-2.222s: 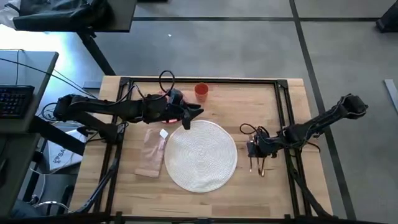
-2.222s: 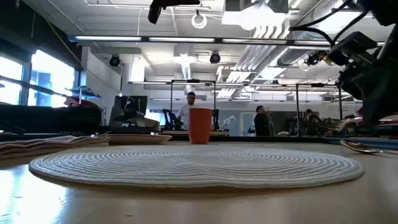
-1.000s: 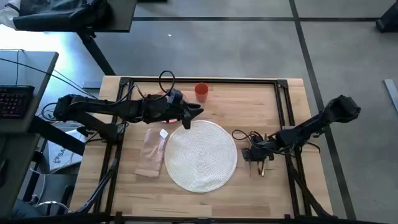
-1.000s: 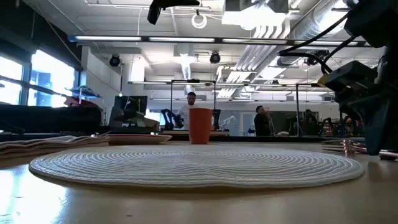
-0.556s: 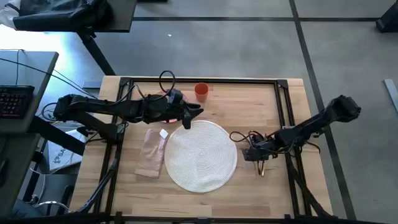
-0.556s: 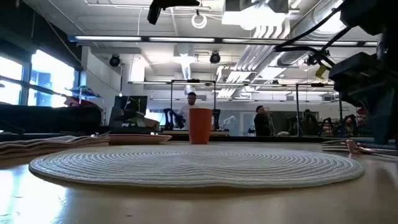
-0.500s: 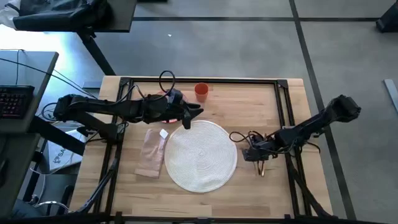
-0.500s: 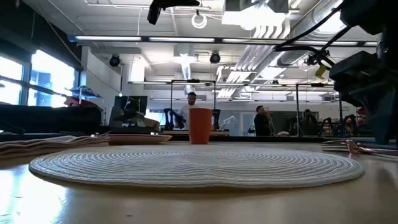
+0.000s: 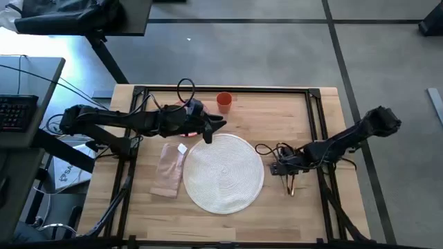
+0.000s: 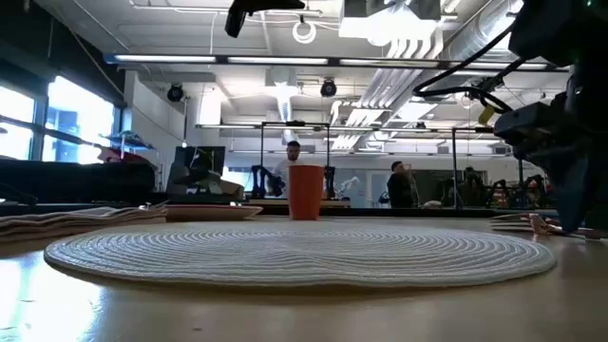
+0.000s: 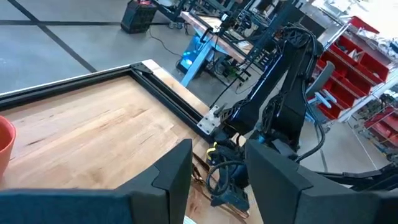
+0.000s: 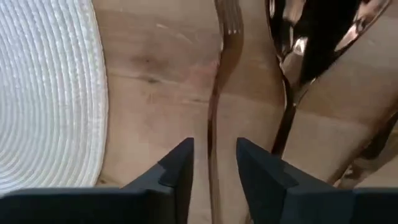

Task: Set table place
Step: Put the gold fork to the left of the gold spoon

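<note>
Since a couple of seconds ago the right gripper (image 9: 279, 168) has turned and slid from over the cutlery toward the placemat's (image 9: 223, 172) edge, low over the table (image 9: 277, 111). Its fingers (image 12: 177, 168) stand parted, straddling the copper fork's (image 12: 219, 93) handle; a spoon (image 12: 287, 74) lies just beside. Whether they touch the fork is hard to tell. The left gripper (image 9: 213, 128), open, waits by the mat's far rim, near the orange cup (image 9: 224, 102); the napkin (image 9: 168, 170) lies beside the mat.
</note>
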